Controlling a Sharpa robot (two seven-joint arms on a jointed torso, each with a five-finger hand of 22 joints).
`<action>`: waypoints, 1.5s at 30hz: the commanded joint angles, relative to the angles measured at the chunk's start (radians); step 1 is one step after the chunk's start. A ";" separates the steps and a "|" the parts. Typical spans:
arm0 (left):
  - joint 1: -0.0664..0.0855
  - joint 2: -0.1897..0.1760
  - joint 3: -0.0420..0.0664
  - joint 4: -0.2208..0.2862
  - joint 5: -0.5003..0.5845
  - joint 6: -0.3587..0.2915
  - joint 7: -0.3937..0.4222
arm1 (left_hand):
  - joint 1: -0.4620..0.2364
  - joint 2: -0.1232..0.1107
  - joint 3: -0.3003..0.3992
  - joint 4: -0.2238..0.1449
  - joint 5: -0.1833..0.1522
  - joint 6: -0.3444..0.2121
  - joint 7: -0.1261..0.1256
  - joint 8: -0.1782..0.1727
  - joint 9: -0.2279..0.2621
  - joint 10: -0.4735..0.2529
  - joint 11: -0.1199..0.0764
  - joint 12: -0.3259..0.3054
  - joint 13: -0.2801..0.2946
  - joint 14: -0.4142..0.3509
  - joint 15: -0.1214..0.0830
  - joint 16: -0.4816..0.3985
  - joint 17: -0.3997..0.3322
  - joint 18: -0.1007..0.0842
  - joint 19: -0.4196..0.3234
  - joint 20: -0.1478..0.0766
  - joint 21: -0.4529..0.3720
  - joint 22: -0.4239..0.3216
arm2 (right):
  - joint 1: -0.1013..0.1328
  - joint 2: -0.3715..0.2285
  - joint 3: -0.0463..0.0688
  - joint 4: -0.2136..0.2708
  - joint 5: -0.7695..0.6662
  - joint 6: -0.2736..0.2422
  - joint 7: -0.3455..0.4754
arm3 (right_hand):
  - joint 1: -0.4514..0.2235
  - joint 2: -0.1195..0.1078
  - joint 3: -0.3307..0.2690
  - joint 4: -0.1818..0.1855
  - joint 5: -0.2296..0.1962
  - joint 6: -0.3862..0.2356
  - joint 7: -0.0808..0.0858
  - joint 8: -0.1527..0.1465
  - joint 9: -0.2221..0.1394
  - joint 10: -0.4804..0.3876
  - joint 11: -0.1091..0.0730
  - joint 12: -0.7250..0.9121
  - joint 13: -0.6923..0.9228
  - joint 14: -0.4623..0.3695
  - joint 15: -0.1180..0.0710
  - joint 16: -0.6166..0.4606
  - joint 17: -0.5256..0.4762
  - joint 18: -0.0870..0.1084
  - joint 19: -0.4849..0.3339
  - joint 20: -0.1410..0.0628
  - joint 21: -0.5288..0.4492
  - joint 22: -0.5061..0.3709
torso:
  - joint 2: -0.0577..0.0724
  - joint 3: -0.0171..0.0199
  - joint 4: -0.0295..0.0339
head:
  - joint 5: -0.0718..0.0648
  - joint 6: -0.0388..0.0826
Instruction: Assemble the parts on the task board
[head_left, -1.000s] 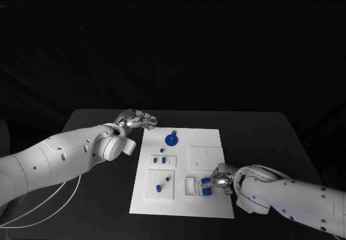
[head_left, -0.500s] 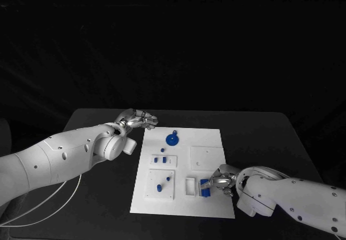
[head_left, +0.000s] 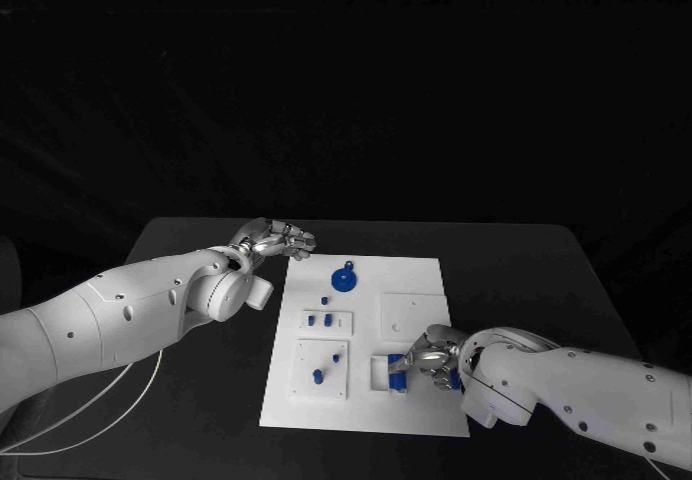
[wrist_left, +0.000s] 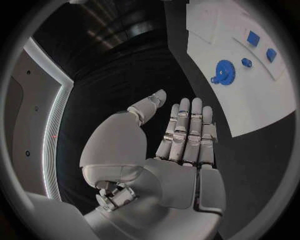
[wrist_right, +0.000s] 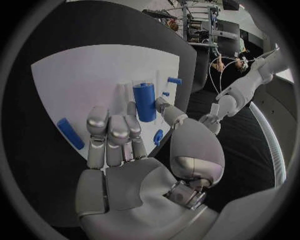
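Observation:
The white task board (head_left: 418, 285) lies mid-table. A blue gear (head_left: 343, 278) (wrist_left: 224, 71) sits at its far end, and small blue pegs (head_left: 326, 320) stand in the blocks further in. My right hand (head_left: 434, 358) (wrist_right: 119, 135) hovers over the near right part of the board with its fingers curled. Its thumb lies against a blue cylinder (wrist_right: 145, 101) (head_left: 395, 370) that the hand holds over a white slot block. Another blue cylinder (wrist_right: 70, 133) lies loose on the board beside the fingers. My left hand (head_left: 276, 239) (wrist_left: 184, 135) is beside the board's far left corner, fingers straight, holding nothing.
A square white block (head_left: 325, 368) with two blue pegs sits at the board's near left, and a plain white plate (head_left: 413, 312) at its right. Black table (head_left: 534, 270) surrounds the board on all sides. A white cable (head_left: 87, 405) hangs under my left arm.
My right hand has slid a little leftward over the board, carrying the blue cylinder over the slot block. The left arm has not moved.

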 joint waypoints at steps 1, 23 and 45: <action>0.001 0.003 0.001 0.003 0.002 0.012 0.004 | -0.003 -0.002 -0.006 -0.002 -0.004 -0.009 -0.001 0.005 -0.002 -0.007 -0.002 -0.005 -0.002 0.006 0.003 -0.004 0.002 -0.002 0.002 0.001 -0.004 0.001 | 0.001 0.017 0.000 -0.009 0.012 0.016 -0.005 | -0.003 -0.013 -0.002 0.006 -0.003 0.018 0.010 -0.005 -0.001 0.005 -0.002 -0.005 -0.002 -0.001 -0.009 -0.004 0.001 0.079 0.000 0.003 0.006 0.015 | 0.000 -0.0004 0.0004 | 0.002 -0.001; 0.002 0.005 0.001 0.004 0.001 0.015 -0.001 | -0.003 -0.004 -0.007 -0.001 -0.004 -0.010 0.000 0.005 -0.002 -0.009 -0.002 -0.006 -0.003 0.005 0.004 -0.007 0.004 -0.003 0.001 0.001 -0.005 0.003 | 0.001 0.064 -0.004 -0.046 -0.023 0.057 -0.014 | -0.015 -0.025 0.002 0.019 -0.004 0.016 0.010 -0.009 0.000 -0.003 -0.002 -0.014 -0.006 -0.002 -0.009 -0.007 0.001 0.079 0.000 0.002 0.004 0.014 | 0.000 0.0004 -0.0008 | 0.010 -0.006; 0.003 0.006 0.001 0.003 0.001 0.014 -0.004 | -0.003 -0.005 -0.008 0.000 -0.004 -0.011 0.000 0.005 -0.002 -0.010 -0.001 -0.007 -0.004 0.004 0.005 -0.009 0.005 -0.003 0.000 0.002 -0.006 0.003 | 0.001 0.073 -0.006 -0.054 -0.032 0.054 -0.013 | -0.024 -0.041 0.003 0.030 -0.004 0.011 0.012 -0.013 0.000 -0.016 0.000 -0.025 -0.013 -0.003 -0.008 -0.010 0.001 0.079 -0.002 0.001 0.002 0.013 | 0.001 0.0007 -0.0012 | 0.018 -0.007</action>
